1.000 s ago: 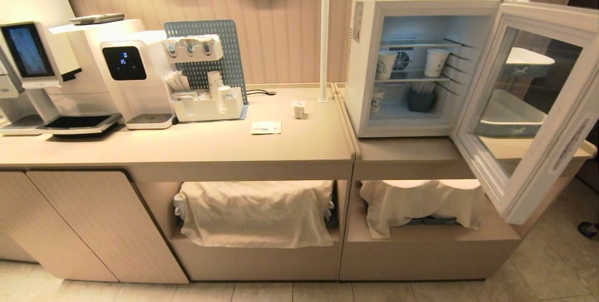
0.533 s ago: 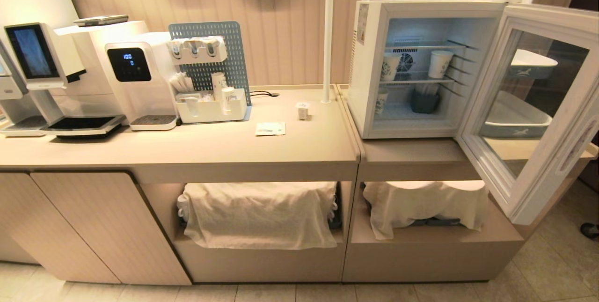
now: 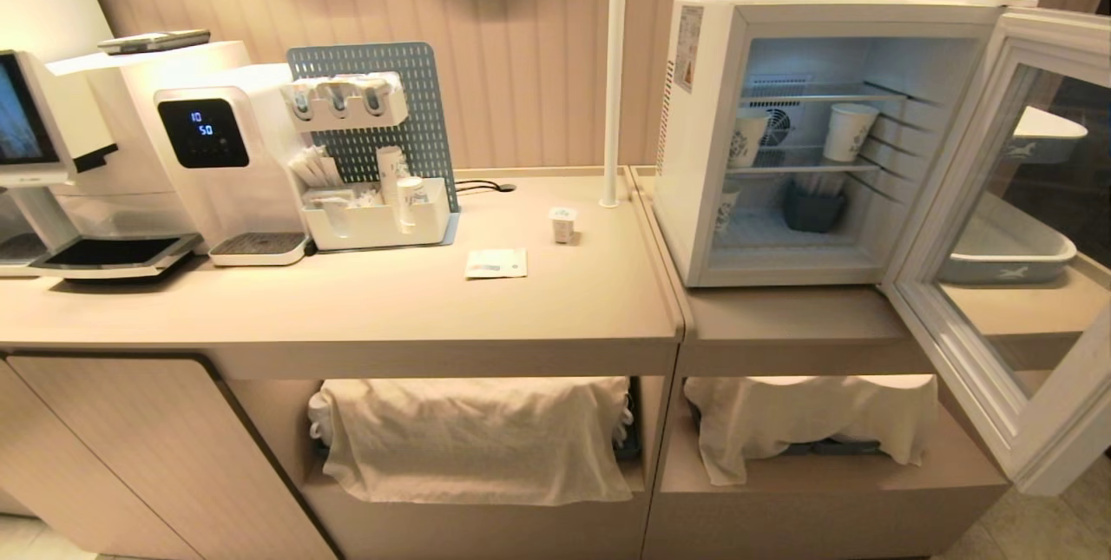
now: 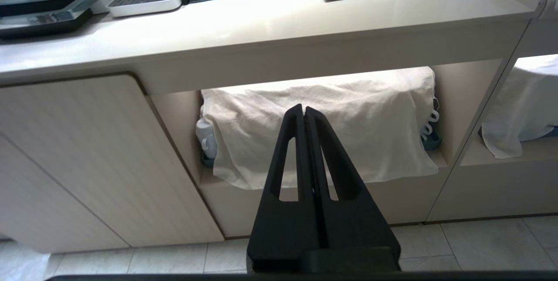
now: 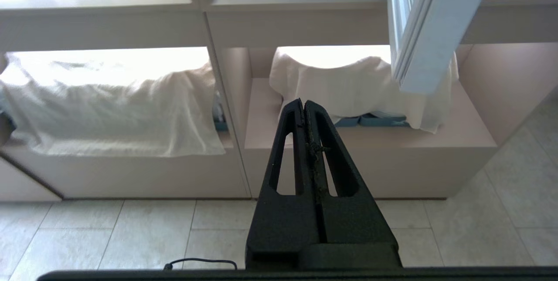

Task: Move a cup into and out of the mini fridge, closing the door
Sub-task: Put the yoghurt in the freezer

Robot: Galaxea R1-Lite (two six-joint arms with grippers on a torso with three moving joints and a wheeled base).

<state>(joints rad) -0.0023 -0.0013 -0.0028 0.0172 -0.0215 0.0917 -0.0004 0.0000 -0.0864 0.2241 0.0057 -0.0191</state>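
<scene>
Beige laminate counter (image 3: 373,308) runs the full width in front of you, and the mini fridge (image 3: 694,152) stands on its right section with the door (image 3: 1033,430) swung wide toward your right side, so nothing needs opening first. Paper cups already sit on its wire shelves and a dark holder below them, so I'd aim for the bare patch of fridge floor near the front. Your left end effector (image 4: 304,111) and right end effector (image 5: 303,104) both hang low in front of the cabinet shelves, fingers pressed together, holding nothing. Smallest of all, the cup (image 3: 562,224) stands upright on the counter, near the white pole and left of the fridge. Spread the fingers before you reach, come in level at mid-height, and squeeze gently, since a thin tub probably dents.
</scene>
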